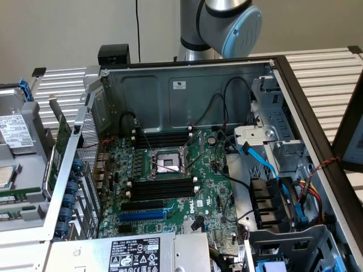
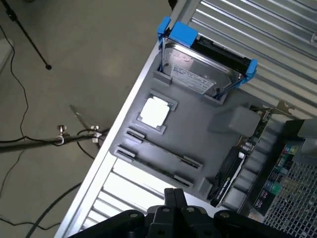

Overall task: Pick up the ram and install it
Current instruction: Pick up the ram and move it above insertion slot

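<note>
A ram stick [image 2: 162,148] stands on edge in a holder on the grey parts tray [image 2: 198,126], and a second ram stick [image 2: 151,166] sits parallel beside it. In the exterior view the ram [image 1: 12,196] lies at the far left on that tray [image 1: 22,224]. My gripper [image 2: 174,194] hovers above the tray's edge near the sticks, fingers shut together with nothing between them. The open computer case holds the motherboard [image 1: 170,209], with black memory slots [image 1: 161,190] on either side of the CPU socket [image 1: 166,163].
The tray also carries a hard drive in a blue caddy [image 2: 203,72], a CPU chip [image 2: 154,111] and a black expansion card [image 2: 227,172]. Cables [image 1: 261,161] and a drive cage [image 1: 272,204] crowd the case at the exterior view's right. A tripod leg and wires [image 2: 59,136] lie on the floor.
</note>
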Controlling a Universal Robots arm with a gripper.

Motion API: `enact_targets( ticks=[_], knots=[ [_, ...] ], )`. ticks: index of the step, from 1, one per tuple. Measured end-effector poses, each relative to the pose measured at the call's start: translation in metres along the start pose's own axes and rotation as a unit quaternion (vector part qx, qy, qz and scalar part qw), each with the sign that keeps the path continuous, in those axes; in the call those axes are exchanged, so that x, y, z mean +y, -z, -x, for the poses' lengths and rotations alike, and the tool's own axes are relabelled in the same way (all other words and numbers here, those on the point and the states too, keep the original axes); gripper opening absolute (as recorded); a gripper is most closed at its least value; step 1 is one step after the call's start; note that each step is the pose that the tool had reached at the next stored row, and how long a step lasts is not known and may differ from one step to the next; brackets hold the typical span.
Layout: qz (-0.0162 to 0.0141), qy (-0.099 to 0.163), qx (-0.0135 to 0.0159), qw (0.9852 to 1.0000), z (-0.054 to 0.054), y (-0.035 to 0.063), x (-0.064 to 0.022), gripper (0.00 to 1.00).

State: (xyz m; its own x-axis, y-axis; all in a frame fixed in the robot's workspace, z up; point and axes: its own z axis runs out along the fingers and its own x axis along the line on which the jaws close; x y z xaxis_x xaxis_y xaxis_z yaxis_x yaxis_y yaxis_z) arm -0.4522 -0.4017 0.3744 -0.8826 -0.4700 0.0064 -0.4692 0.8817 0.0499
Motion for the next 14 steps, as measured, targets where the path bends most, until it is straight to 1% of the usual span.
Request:
enact_targets(
  ticks=[3, 5, 7, 9, 11, 14],
  knots=[
    [-0.0002, 0.027, 0.0014, 0.9996, -0.0002, -0.0007, 0.0001, 0.11],
    [-0.0002, 0.045, 0.0022, 0.999, -0.0004, -0.0013, 0.0002, 0.11],
    [-0.0002, 0.064, 0.0031, 0.998, -0.0006, -0.0018, 0.0002, 0.11],
    [-0.0003, 0.082, 0.004, 0.9967, -0.0008, -0.0022, 0.0003, 0.11],
    [-0.0004, 0.099, 0.0049, 0.995, -0.001, -0.0026, 0.0004, 0.11],
    [-0.0005, 0.127, 0.0063, 0.9919, -0.0012, -0.0029, 0.0005, 0.11]
  ],
)
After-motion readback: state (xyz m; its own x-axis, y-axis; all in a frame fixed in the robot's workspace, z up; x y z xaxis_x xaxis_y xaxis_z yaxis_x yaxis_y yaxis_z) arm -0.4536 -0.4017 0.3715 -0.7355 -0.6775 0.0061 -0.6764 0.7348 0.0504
